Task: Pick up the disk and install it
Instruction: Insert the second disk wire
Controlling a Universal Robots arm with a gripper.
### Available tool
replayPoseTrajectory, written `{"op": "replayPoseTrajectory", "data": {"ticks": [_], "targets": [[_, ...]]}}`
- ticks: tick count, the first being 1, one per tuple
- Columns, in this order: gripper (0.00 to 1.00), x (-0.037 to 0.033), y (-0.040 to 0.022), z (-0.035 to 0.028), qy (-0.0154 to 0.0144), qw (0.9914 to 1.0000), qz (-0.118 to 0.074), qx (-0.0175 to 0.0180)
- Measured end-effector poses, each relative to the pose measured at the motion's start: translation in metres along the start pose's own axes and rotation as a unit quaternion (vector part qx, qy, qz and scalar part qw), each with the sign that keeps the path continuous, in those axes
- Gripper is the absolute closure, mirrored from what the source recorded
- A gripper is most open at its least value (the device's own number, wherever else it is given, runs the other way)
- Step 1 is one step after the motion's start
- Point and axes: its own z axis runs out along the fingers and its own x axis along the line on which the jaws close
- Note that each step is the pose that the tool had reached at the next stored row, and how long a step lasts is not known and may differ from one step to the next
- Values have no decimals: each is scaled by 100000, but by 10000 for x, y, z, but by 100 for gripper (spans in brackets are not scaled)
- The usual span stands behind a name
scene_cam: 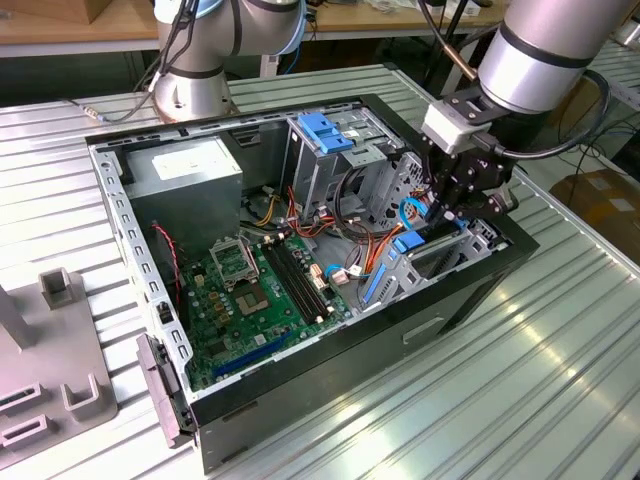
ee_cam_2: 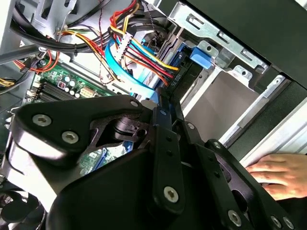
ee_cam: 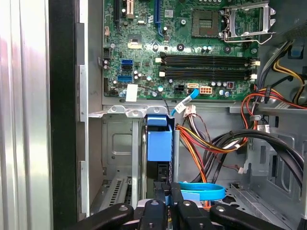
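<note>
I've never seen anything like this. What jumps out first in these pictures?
An open computer case lies on a ribbed metal table, its green motherboard bare. The gripper reaches into the case's corner at the exterior view's right, over the disk, which stands on edge in its blue carrier in a bay. A person's hand rests beside the case in the second wrist view.

Arm angled steeply downward, black pincer [scene_cam: 452, 200] low, its fingers [ee_cam: 165, 203] nearly together.
</note>
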Motion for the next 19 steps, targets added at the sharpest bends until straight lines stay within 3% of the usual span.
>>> {"op": "replayPoseTrajectory", "data": {"ticks": [1,2,10,13,19], "targets": [[84,13,0,4,-124,100000,8,2],[84,27,1,4,-909,99996,66,-42],[84,47,1,5,-1054,99994,78,-42],[84,50,1,5,-1623,99987,119,-41],[84,54,1,9,-1625,99987,118,-43]]}}
